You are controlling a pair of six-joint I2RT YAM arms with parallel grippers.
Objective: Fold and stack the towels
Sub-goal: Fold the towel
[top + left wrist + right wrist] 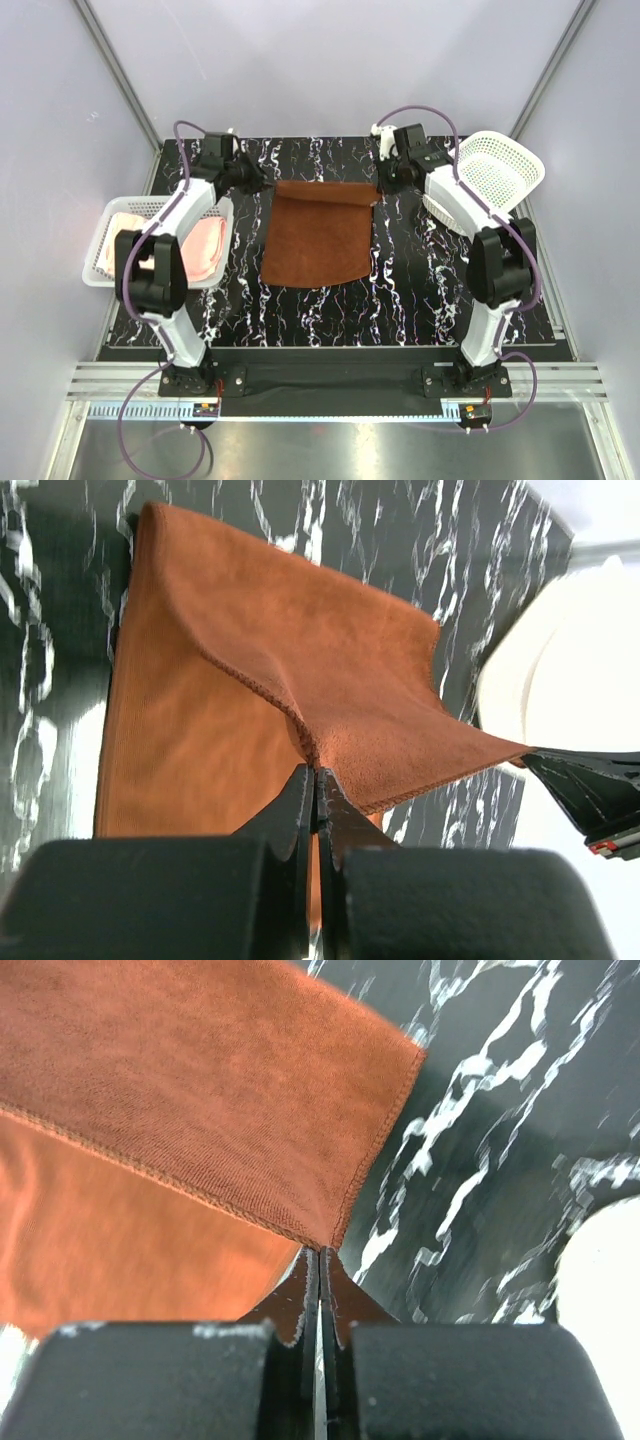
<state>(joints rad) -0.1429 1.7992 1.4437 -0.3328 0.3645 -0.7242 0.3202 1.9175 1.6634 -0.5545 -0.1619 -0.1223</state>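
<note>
A rust-brown towel (318, 238) lies on the black marbled table (410, 300), its far edge lifted and stretched between both grippers. My left gripper (262, 182) is shut on the towel's far left corner; in the left wrist view (316, 772) the jaws pinch the hem, with the towel (290, 660) spreading away. My right gripper (380, 184) is shut on the far right corner; in the right wrist view (322, 1250) the jaws pinch the corner of the towel (200, 1100). The towel's near edge rests on the table.
A white basket (110, 262) at the left edge holds a folded pink towel (200, 245). A white mesh basket (490, 170) stands at the far right, seen also in the left wrist view (560, 680). The table's near edge runs by the arm bases.
</note>
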